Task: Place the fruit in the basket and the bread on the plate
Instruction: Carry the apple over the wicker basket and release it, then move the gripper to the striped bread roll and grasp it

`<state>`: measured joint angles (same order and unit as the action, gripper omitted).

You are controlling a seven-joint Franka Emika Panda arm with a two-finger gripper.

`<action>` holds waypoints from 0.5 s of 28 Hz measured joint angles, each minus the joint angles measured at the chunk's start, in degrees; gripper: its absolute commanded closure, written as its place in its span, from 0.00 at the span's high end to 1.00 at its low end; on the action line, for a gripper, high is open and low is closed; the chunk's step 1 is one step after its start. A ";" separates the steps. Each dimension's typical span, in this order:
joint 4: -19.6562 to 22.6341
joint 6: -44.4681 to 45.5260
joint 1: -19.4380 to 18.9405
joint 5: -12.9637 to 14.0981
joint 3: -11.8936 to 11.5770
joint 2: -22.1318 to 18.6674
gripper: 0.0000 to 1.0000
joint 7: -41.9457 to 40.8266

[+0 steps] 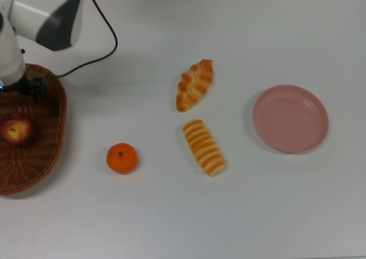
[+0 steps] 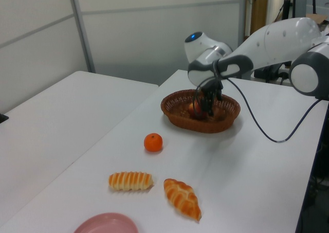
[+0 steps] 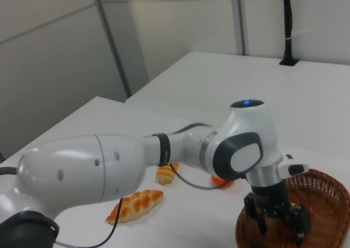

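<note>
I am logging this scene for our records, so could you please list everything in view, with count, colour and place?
Dark red apple with a yellowish patch: one, inside the basket.
Oval brown woven wicker basket: one, at the top view's left edge.
Bright orange mandarin: one, on the table beside the basket.
Twisted golden croissant-like pastry: one, mid-table.
Oblong roll with orange-yellow ridges: one, below the pastry in the top view.
Round pink plate: one, empty, at the top view's right.
White tables: two, pushed together.
End effector: one, black, open, over the basket.
</note>
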<state>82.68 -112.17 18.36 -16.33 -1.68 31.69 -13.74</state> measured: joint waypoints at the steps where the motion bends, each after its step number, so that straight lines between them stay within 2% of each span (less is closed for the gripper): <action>1: -0.14 0.00 0.14 2.27 0.00 -0.92 1.00 -0.44; 7: -0.50 0.04 -0.70 11.97 0.83 -6.18 1.00 -1.47; 10: -0.59 0.07 -3.66 16.71 2.04 -8.28 1.00 -1.63; 14: -0.54 0.08 -10.44 18.37 2.61 -8.83 1.00 -1.00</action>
<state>82.13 -112.09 7.92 2.04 0.93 22.86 -14.74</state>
